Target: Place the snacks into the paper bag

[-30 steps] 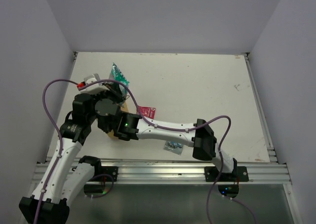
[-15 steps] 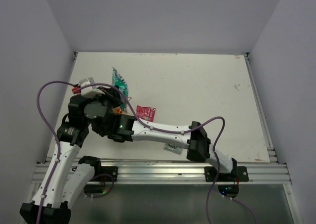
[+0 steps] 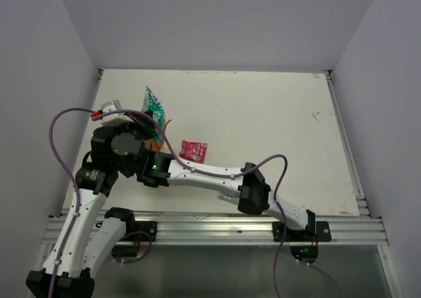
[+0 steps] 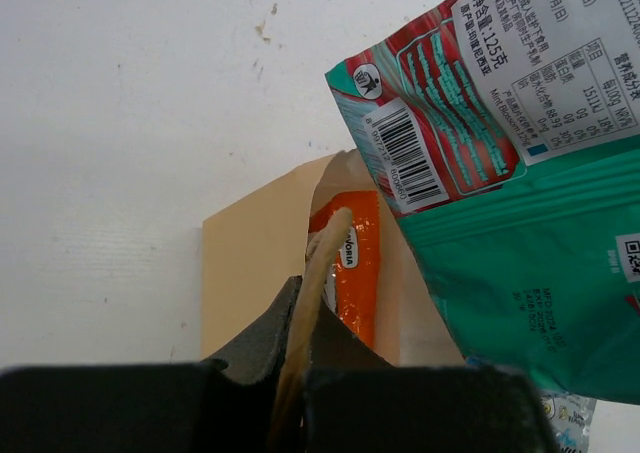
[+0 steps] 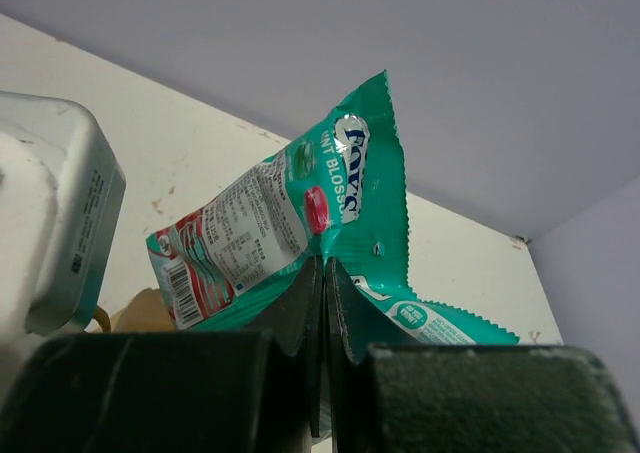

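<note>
**Packet at the bag's mouth**

Right claw (image 5: 322, 313) is clamped on the teal-green bag (image 5: 300, 213), holding it above the bench (image 3: 276, 114) and across the open paper bag (image 4: 250, 263). Left claw (image 4: 300, 373) pinches the handle (image 4: 318, 273), jaws closed. An orange packet (image 4: 355, 273) lies inside. To go in cleanly, the packet likely needs its narrow end turned down. Its long axis now slants, barcode corner toward the opening.

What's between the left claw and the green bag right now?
The paper bag, which the left claw pinches, its mouth open with an orange packet inside; left wrist view.
</note>
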